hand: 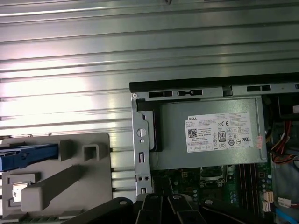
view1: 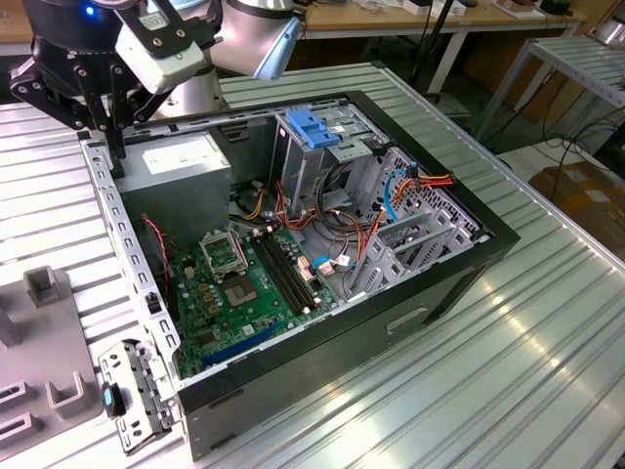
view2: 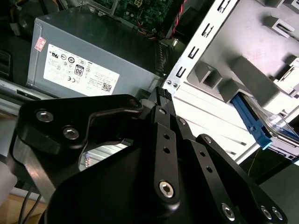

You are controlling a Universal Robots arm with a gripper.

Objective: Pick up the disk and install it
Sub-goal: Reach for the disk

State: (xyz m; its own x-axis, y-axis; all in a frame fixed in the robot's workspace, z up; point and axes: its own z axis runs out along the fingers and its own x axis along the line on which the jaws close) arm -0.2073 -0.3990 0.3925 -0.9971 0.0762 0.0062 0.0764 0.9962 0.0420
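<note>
Gripper [view2: 164, 95] is clenched on nothing, hanging over the PC case [view1: 322, 342] corner by the power supply [view2: 93, 51]. The disk [hand: 28, 156] (blue rails showing) sits apart from it, in a grey holder [hand: 96, 175] on the bench [hand: 140, 46].

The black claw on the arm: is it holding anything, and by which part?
Nothing is held. The gripper is shut on nothing near the power supply; the disk lies apart in the grey holder.
</note>
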